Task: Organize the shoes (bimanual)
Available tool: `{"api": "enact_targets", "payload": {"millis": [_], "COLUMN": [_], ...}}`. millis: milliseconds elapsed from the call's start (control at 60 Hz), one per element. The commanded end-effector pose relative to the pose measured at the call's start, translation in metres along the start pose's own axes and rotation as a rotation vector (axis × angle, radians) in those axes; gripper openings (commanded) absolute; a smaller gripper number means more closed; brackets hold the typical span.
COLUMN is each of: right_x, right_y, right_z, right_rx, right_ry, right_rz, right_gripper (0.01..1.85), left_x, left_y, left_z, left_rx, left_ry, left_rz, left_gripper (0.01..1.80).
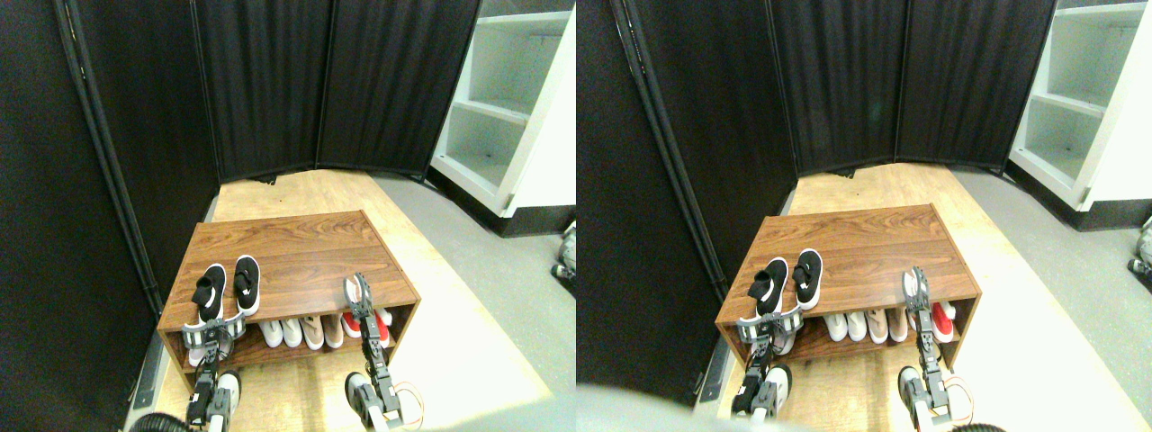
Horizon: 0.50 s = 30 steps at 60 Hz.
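Observation:
The shoes, two small black slip-on sneakers with white soles, lie side by side on the left of the wooden shoe rack's top (297,247). The left shoe (209,292) has its heel at the front edge; the right shoe (247,283) sits a little farther back. My left gripper (214,329) reaches up at the rack's front edge, its pale jaws spread wide around the heel of the left shoe. My right gripper (358,290) stands upright over the front right of the rack top, apart from both shoes, holding nothing.
Under the rack top a shelf holds white shoes (281,331), beige shoes (322,331) and red shoes (378,326). Black curtain panels (270,81) close off the back and left. A white shelving unit (504,108) stands at the right on grey floor.

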Motion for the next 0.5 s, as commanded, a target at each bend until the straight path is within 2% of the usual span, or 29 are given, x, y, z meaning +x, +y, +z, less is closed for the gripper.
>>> {"api": "enact_targets", "payload": {"millis": [17, 267, 400, 500], "right_x": [0.002, -0.001, -0.002, -0.003], "right_y": [0.008, 0.004, 0.002, 0.001], "right_z": [0.007, 0.01, 0.011, 0.011], "right_rx": [0.001, -0.011, -0.011, 0.002], "right_ry": [-0.029, -0.031, -0.04, -0.044], "right_rz": [0.041, 0.044, 0.037, 0.027], "right_gripper": [0.15, 0.17, 0.14, 0.15], "left_x": [0.006, 0.012, 0.002, -0.01], "left_y": [-0.003, -0.006, -0.01, -0.012], "left_z": [-0.005, -0.007, -0.003, 0.003], "left_rx": [-0.006, 0.017, 0.032, 0.06], "left_ry": [0.004, 0.022, 0.034, 0.013], "left_rz": [-0.018, -0.015, -0.043, -0.049], "left_gripper": [1.51, 1.55, 1.53, 1.48]}}
